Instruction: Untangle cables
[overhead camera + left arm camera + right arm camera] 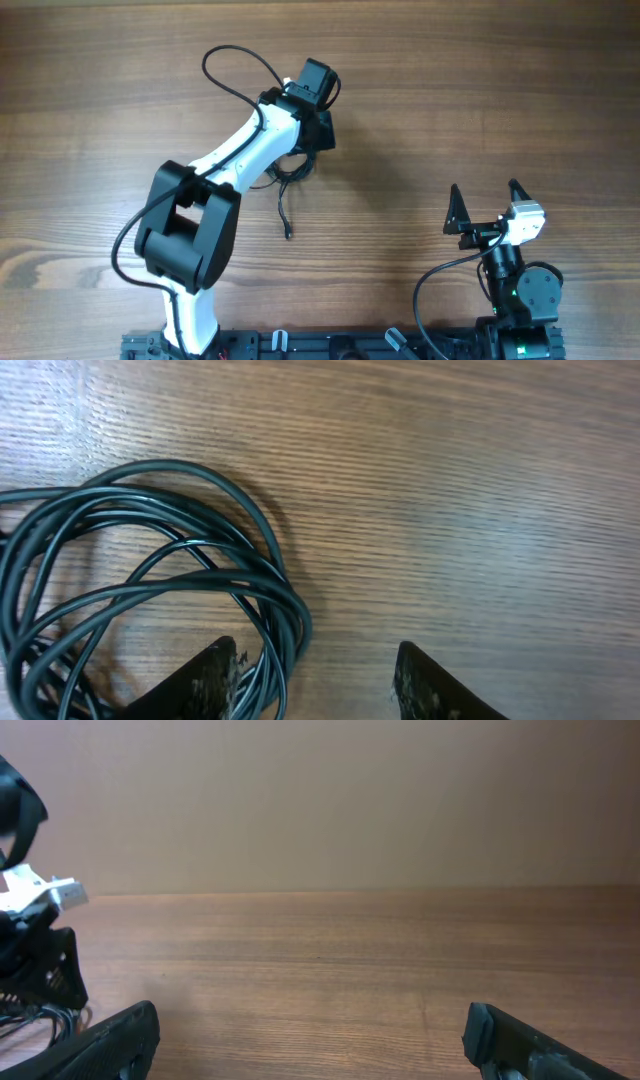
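The cables (285,595) lay in one bunch on the wooden worktop (480,80), near its middle and directly under the wrist of the left arm. In the left wrist view they were several thin black loops stacked and crossing one another, with no plug end showing there. From overhead a single loose tail ran out of the bunch toward the robot and ended on bare wood. The left tool (318,660) hung low over the edge of that coil with its jaws partly apart. The outermost loops ran just inside one finger, most of the gap showed bare wood, and nothing was clamped. The right tool (485,190) stood well apart, close to its own base at the near right of the worktop, spread wide and empty, with only wood in front of it. As a judgement, very little of the work looked done. No cord lay separate from the others, so nearly all the pulling apart and laying out remained.
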